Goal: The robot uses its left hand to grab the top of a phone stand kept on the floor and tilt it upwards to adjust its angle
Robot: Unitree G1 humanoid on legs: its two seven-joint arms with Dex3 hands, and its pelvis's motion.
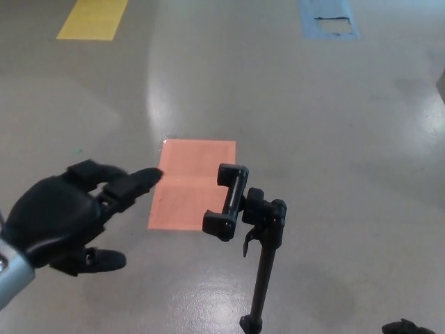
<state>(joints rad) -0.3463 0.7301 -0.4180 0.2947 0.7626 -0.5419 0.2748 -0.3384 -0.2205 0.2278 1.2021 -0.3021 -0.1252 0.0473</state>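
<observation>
A black phone stand [263, 264] rises from the floor at the lower middle of the head view. Its empty clamp holder [227, 200] sits at the top of the pole, tilted over to the left. My left hand [73, 214] is raised at the lower left, open, thumb and fingers spread and pointing toward the clamp. A clear gap of floor lies between its fingertips and the clamp. Only a small black tip of my right hand [407, 326] pokes in at the bottom right corner.
An orange rectangle [186, 182] is marked on the grey floor behind the clamp. A yellow rectangle [93, 19] lies at the far left and a blue one [328, 19] at the far right. A dark object's edge [441, 82] shows at the right border.
</observation>
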